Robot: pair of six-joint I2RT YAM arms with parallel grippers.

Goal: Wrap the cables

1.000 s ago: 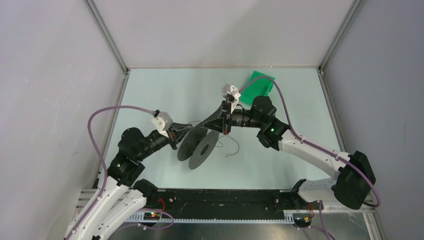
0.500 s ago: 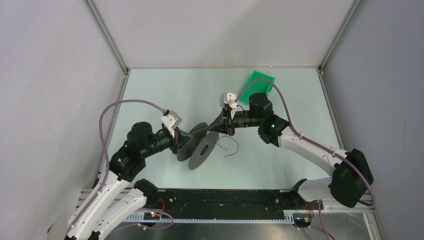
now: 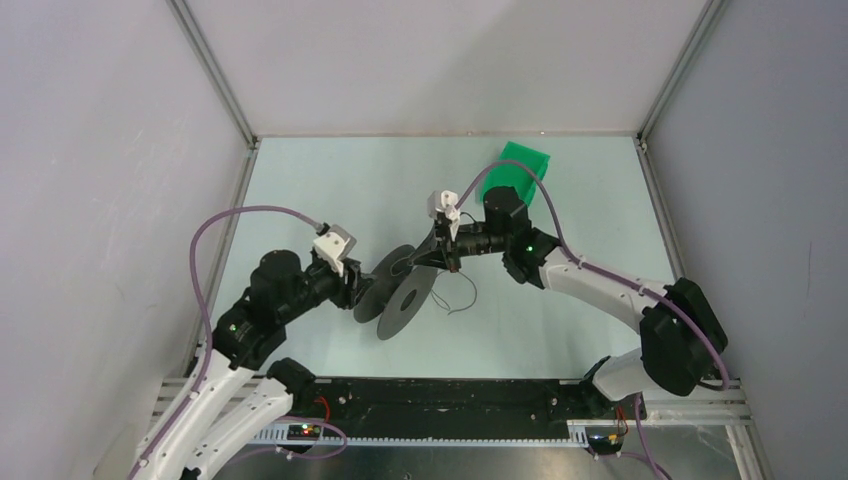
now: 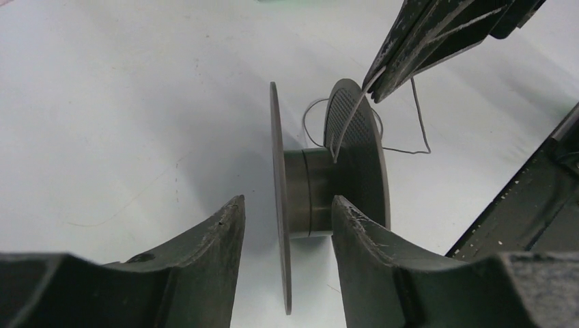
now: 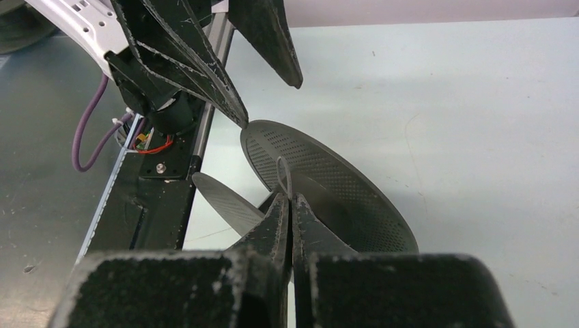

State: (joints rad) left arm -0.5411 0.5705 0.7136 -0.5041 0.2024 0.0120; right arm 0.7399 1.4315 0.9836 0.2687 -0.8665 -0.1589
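right fingers (image 5: 270,229) clamped on cable (image 4: 419,113); left fingers (image 4: 205,246) half open; looks limp, light; i'd pinch near reel (image 4: 307,191)

One very thin, dark, thread-like wire (image 4: 418,113) is running almost straight from the upper right of the left wrist frame down across a perforated reel (image 4: 311,191) flange toward its hub, then trailing behind in loose curls on the pale table (image 4: 102,102); overhead, those curls are lying just below frame centre
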